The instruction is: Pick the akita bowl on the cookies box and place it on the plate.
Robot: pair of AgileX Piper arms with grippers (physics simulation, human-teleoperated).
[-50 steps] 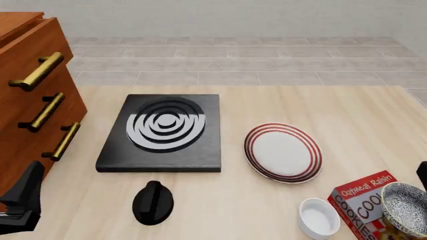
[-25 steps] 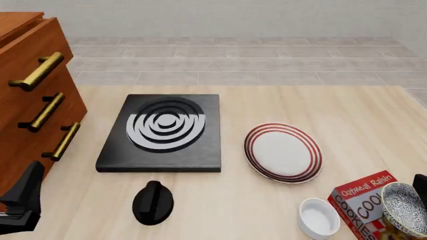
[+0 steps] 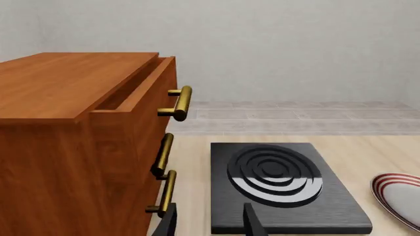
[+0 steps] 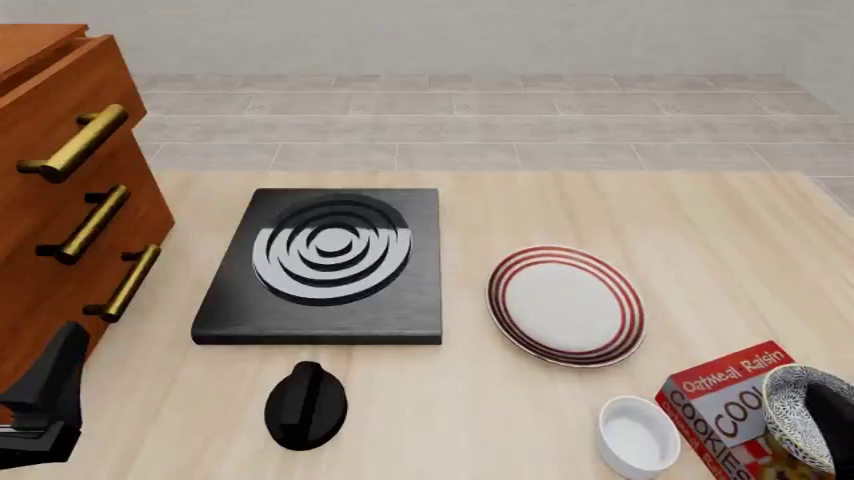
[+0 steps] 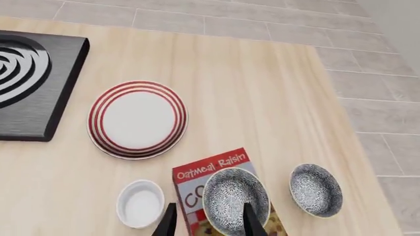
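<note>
The akita bowl (image 5: 231, 195) sits on the red cookies box (image 5: 203, 173), and in the front view the akita bowl (image 4: 817, 420) is cut by the lower right corner with the cookies box (image 4: 721, 395) under it. The red-ringed plate (image 4: 566, 304) lies behind them, bare, and the plate (image 5: 137, 119) also shows in the right wrist view. My right gripper (image 5: 208, 219) is open just above the bowl. One finger is over the bowl's inside and the other is outside its rim. My left gripper (image 3: 210, 220) is open and holds nothing, beside the drawer cabinet.
A second patterned bowl (image 5: 316, 189) rests on the table beside the box. A plain white small bowl (image 4: 638, 435) stands on the box's other side. The black stove (image 4: 327, 262) and a black knob (image 4: 306, 404) lie left of the plate. The wooden cabinet (image 4: 60, 230) fills the left edge.
A dark part of the right gripper at the front view's right edge came down to the bowl. The bowl's outline there looks slightly altered. The left arm is still.
</note>
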